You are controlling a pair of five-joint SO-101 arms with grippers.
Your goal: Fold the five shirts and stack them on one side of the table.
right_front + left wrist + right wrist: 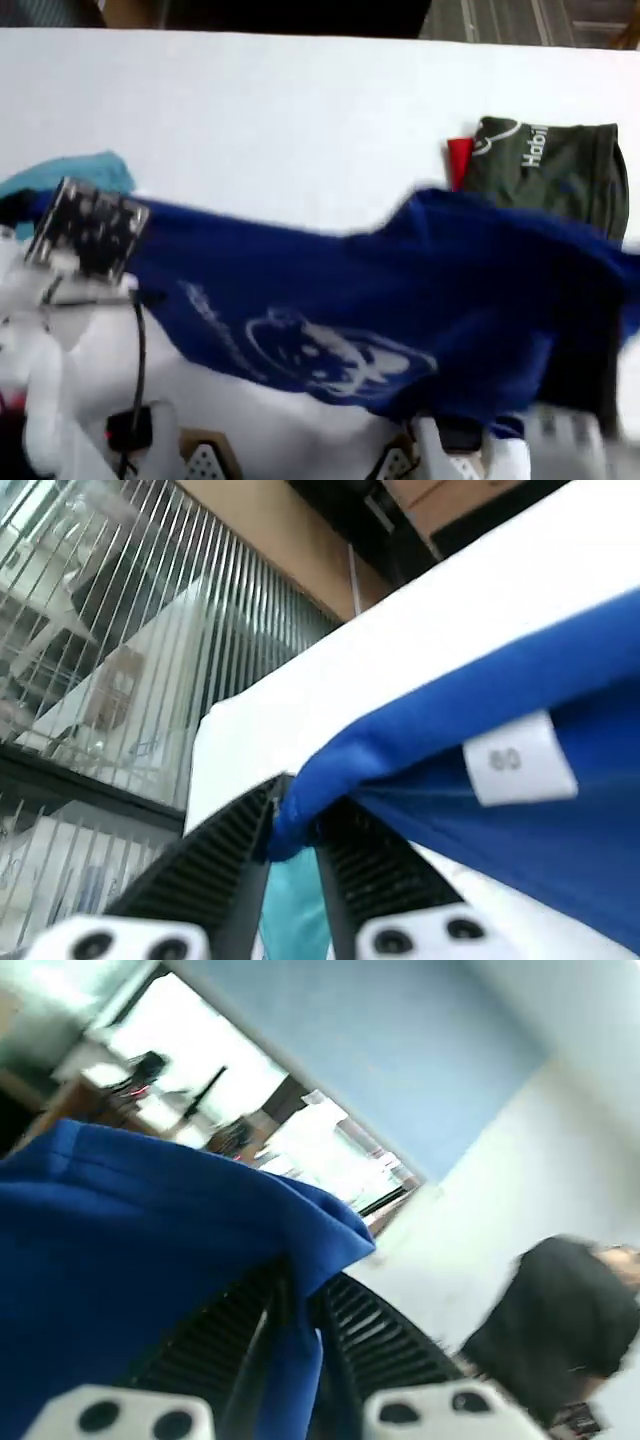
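Note:
A blue shirt (380,290) with a white print hangs stretched above the table between both arms. My left gripper (295,830) is shut on one corner of the blue shirt (520,810), near its white size label; in the high view that arm (85,235) is at the left. My right gripper (300,1310) is shut on another edge of the blue shirt (130,1250), at the right of the high view. A folded dark green shirt (550,165) lies on a red one (458,160) at the back right. A teal shirt (70,172) lies at the left.
The white table (280,120) stretches wide behind the lifted shirt. The arm bases (200,455) stand along the front edge. Teal cloth (295,910) shows below the left gripper.

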